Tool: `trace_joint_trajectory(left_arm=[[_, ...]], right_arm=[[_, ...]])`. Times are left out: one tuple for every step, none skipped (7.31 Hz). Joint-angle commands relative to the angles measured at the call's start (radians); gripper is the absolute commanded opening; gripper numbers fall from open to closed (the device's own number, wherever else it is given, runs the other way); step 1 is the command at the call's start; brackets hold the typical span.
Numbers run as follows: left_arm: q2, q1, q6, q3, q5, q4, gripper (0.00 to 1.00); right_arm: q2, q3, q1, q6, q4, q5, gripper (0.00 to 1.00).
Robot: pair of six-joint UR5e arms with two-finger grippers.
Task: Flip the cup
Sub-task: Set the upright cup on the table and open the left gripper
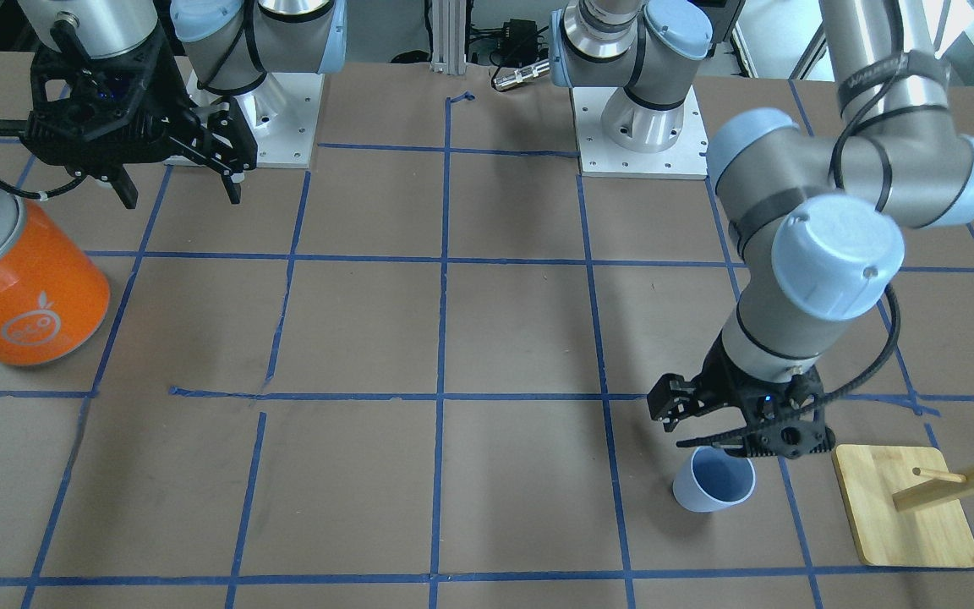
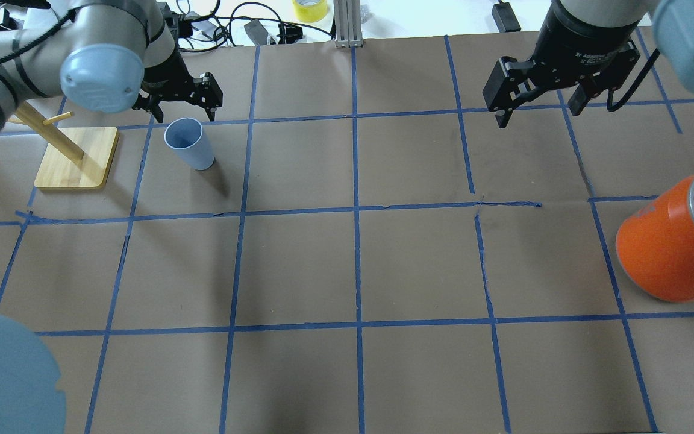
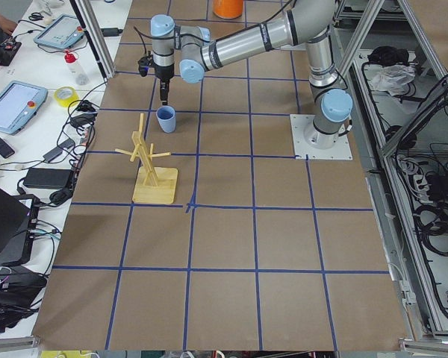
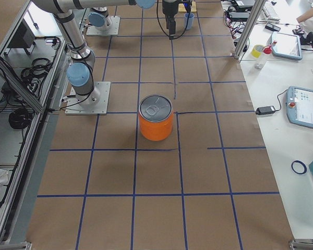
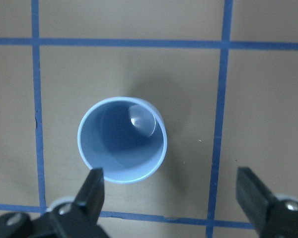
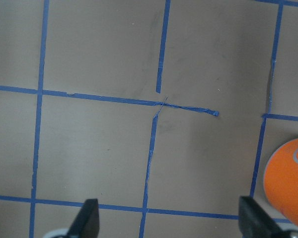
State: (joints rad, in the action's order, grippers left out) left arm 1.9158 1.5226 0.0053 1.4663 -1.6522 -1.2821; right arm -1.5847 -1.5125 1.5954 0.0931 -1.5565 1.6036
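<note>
The pale blue cup (image 2: 189,144) stands upright on the table at the far left, mouth up, empty inside as the left wrist view (image 5: 122,140) shows. It also shows in the front view (image 1: 714,479). My left gripper (image 2: 182,110) hangs just beyond and above the cup, open and empty, its fingertips (image 5: 94,191) apart and clear of the rim. My right gripper (image 2: 537,107) is open and empty, high above the far right of the table, far from the cup.
A large orange can (image 2: 675,244) with a silver lid stands at the right edge. A wooden peg stand on a square base (image 2: 77,158) sits just left of the cup, close to my left arm. Blue tape lines grid the brown table.
</note>
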Motion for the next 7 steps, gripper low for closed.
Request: trace_joint_trajectory(left_arm=[[-0.156,0.001,-0.001,-0.067,0.006,-0.271,1.0],[-0.213,-0.005,-0.001,-0.048,0.009,-0.313,1.0],[-0.234,-0.001,-0.01,-0.029,0.024,-0.324,1.0],[-0.265,-0.001,-0.01,0.001,0.05,-0.326,1.0],[-0.282,-0.001,-0.002,0.026,0.061,-0.324,1.0],[-0.296,-0.001,0.002,0.048,0.057,-0.324,1.0],[-0.305,-0.001,0.002,0.055,0.06,-0.324,1.0]], right_arm=[[-0.001,0.0,0.0,0.0,0.001,0.002,1.0],[-0.003,0.0,0.0,-0.001,0.0,0.002,1.0],[-0.003,0.0,0.0,-0.001,-0.004,0.002,1.0],[-0.003,-0.005,0.003,-0.007,0.003,0.002,1.0],[-0.003,-0.003,0.0,-0.006,0.001,0.002,1.0],[-0.003,-0.002,-0.002,-0.004,-0.005,0.002,1.0],[-0.003,0.0,0.0,-0.006,-0.005,0.002,1.0]])
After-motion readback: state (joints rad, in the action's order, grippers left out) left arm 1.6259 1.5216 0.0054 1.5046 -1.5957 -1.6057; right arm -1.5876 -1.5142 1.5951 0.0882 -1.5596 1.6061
